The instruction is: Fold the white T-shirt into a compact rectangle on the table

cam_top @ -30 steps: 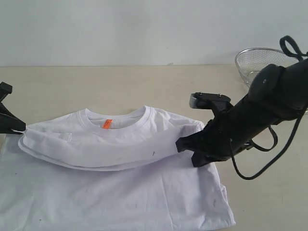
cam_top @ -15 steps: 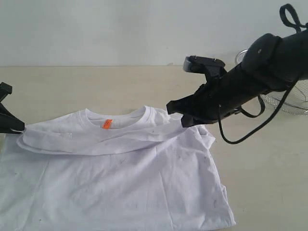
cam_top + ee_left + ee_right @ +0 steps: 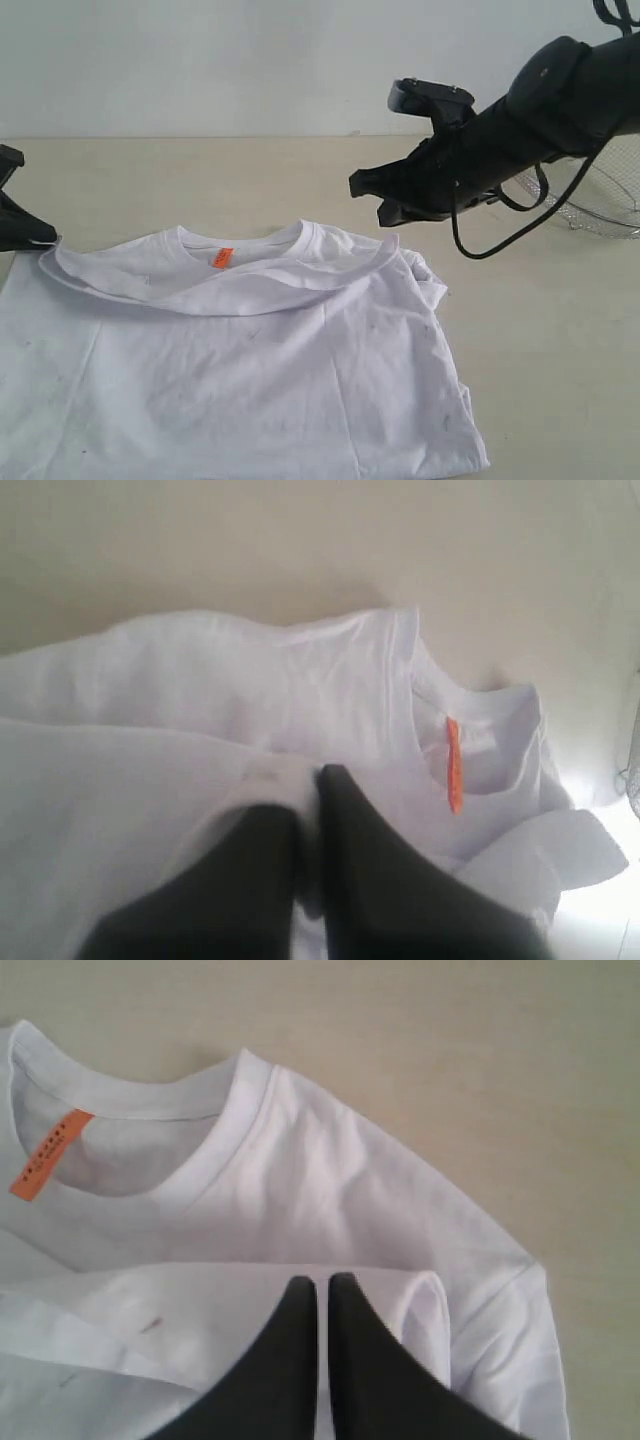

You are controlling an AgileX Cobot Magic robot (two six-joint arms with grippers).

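Here the white T-shirt (image 3: 260,380) lies spread on the table (image 3: 250,170), filling the exterior view from about 6 to 9 o'clock. Its collar is toward 12 and its orange neck tag (image 3: 222,258) shows inside the neckline. A doubled-over layer of the shirt runs as a sagging band across the chest, below the collar. The band is lowest in the middle and rises at both ends.

The left gripper (image 3: 42,240) sits at 9 o'clock, at the band's left end. In the left wrist view its fingers (image 3: 345,810) are clenched with a pinch of white cloth between them.

The right gripper (image 3: 386,214) hangs at about 1 o'clock, above the shirt's right shoulder and just over the band's raised right end. In the right wrist view its fingers (image 3: 345,1305) are pressed together, their tips at the edge of the folded layer, gripping it.

A silver wire-mesh basket (image 3: 600,205) stands on the table at 3 o'clock, behind the right arm and well apart from the shirt.
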